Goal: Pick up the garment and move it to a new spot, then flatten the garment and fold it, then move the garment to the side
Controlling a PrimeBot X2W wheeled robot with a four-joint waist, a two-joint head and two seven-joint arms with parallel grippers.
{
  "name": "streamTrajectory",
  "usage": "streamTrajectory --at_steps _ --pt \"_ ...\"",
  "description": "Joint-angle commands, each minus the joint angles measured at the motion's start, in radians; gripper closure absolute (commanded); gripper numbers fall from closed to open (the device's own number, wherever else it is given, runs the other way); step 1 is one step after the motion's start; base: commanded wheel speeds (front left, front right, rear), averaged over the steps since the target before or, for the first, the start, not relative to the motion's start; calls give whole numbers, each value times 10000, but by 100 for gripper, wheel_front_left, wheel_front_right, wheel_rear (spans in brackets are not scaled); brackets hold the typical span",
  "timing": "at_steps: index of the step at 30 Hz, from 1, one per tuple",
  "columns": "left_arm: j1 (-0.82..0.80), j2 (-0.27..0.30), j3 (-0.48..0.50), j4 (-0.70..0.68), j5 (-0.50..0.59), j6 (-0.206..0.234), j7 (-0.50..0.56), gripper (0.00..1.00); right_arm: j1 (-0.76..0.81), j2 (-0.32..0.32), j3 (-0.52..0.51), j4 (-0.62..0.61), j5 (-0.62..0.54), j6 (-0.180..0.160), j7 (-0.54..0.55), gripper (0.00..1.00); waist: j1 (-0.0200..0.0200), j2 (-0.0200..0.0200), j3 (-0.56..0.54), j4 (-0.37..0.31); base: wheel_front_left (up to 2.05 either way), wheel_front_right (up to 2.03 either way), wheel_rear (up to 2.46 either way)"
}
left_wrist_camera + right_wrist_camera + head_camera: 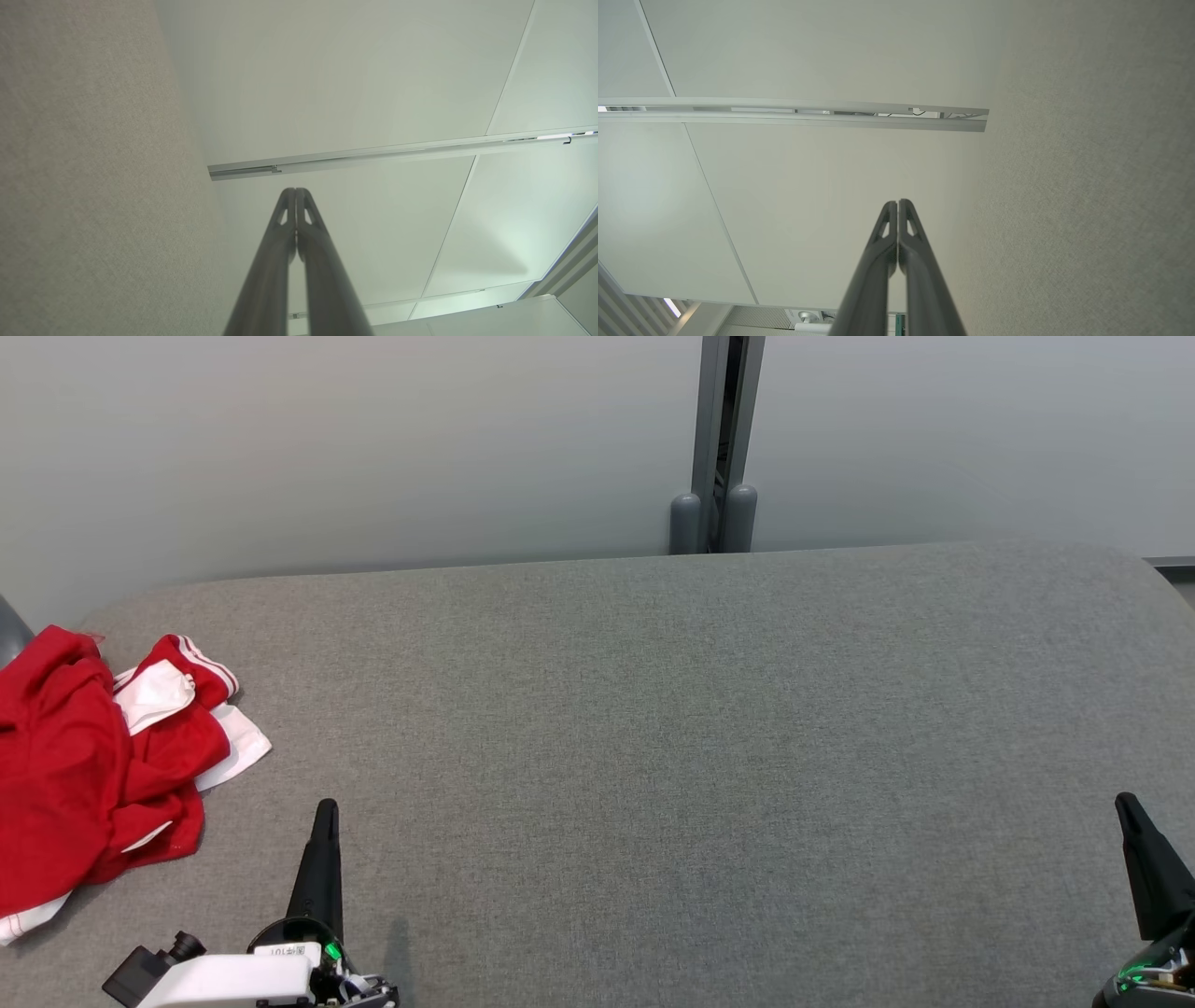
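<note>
Here, a crumpled red-and-white garment (84, 756), perhaps a jersey, lies at the table's (653, 709) far left, partly cropped. The left gripper (325, 812) and right gripper (1128, 803) hover empty, jaws closed. Pickup not yet begun; the left must open and reach leftward.

Office-like workroom: a grey fabric-covered worktop (653, 709) stands against pale partition panels (373, 448) joined by a metal post (726, 429).

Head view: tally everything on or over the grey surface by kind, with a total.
Red-and-white garment: 1
Left end effector and right end effector, both shut: 2
Total: 3
</note>
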Motion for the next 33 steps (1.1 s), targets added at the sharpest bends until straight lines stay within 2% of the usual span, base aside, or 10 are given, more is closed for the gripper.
streamTrajectory --at_steps 1,3,4,13,19,33 --pt "61 30 28 -38 -2 -39 7 100 66 -74 -9 -34 37 22 30 100 0 0 0 0 0 0 0" --pt "61 30 28 -38 -2 -39 5 100 66 -74 -8 -34 37 22 30 100 0 0 0 0 0 0 0" --pt "0 0 0 0 0 0 -2 0 0 0 2 0 0 0 0 0 0 0 0 0 0 0 0" --pt "-320 -8 -6 275 105 2 -98 0 -107 35 286 80 -341 0 -469 0 0 0 10 4 0 0 0" --pt "-645 109 -24 416 627 1 -276 0 -267 -140 665 170 -1105 1 -1021 0 0 0 13 6 0 0 0" --pt "-1149 105 379 254 4049 45 -538 0 -695 -419 1258 -281 -4800 4 -2010 0 0 0 23 7 0 0 0"
